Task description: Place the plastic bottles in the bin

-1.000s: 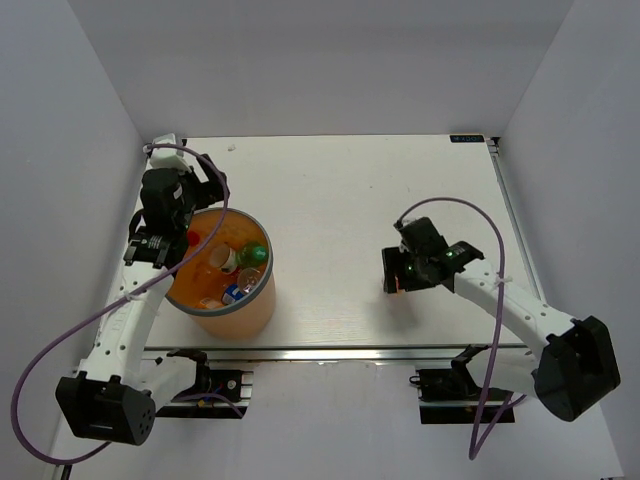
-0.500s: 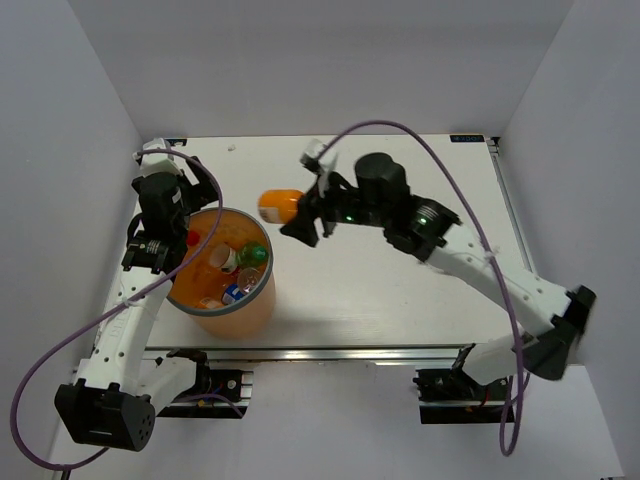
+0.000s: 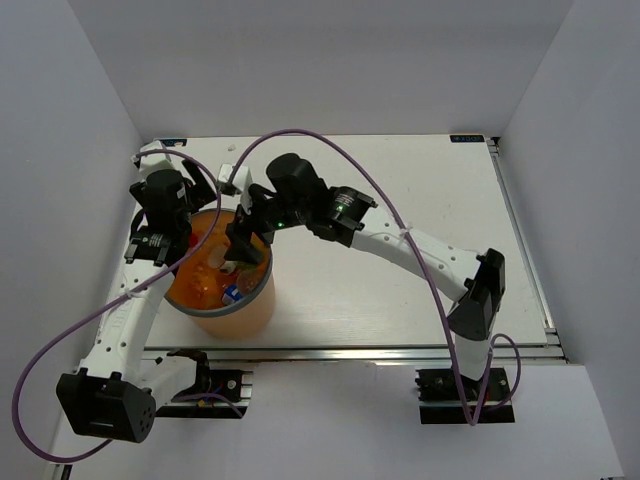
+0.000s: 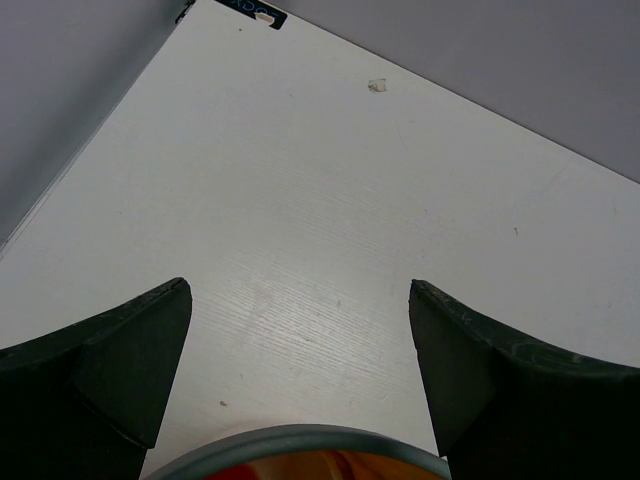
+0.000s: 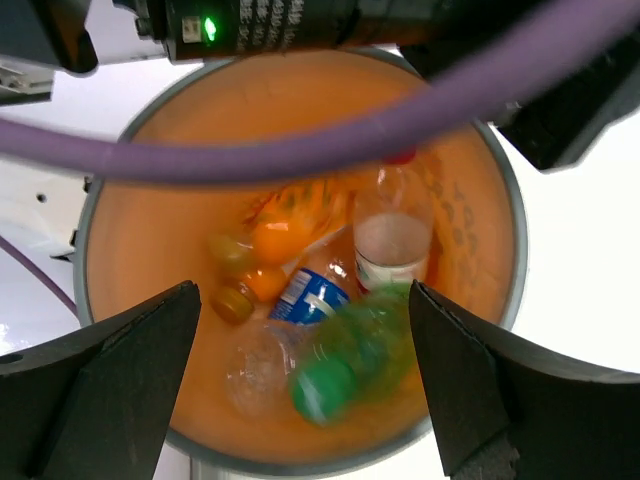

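Observation:
The bin (image 3: 240, 315) is a round orange bucket with a grey rim at the table's near left. My right gripper (image 3: 243, 235) hovers over its mouth, open and empty (image 5: 300, 290). Looking down into the bin (image 5: 130, 230) in the right wrist view, I see a blurred green bottle (image 5: 365, 355), a blue-label bottle (image 5: 318, 295), a clear red-cap bottle (image 5: 392, 235), a clear bottle (image 5: 250, 365) and two squat orange bottles (image 5: 278, 240) (image 5: 245, 290). My left gripper (image 3: 190, 185) is open and empty (image 4: 300, 290) over the bin's far rim (image 4: 300, 435).
A small white scrap (image 4: 377, 86) lies on the table near the far left edge, also in the top view (image 3: 228, 148). White walls close in on the left, the right and the back. The right arm's purple cable (image 3: 330, 150) arcs above the table.
My right arm swung from the table's right side over to the bin carrying a squat orange bottle. Its jaws now stand open and the bottle lies in the bin. The left arm barely moved.

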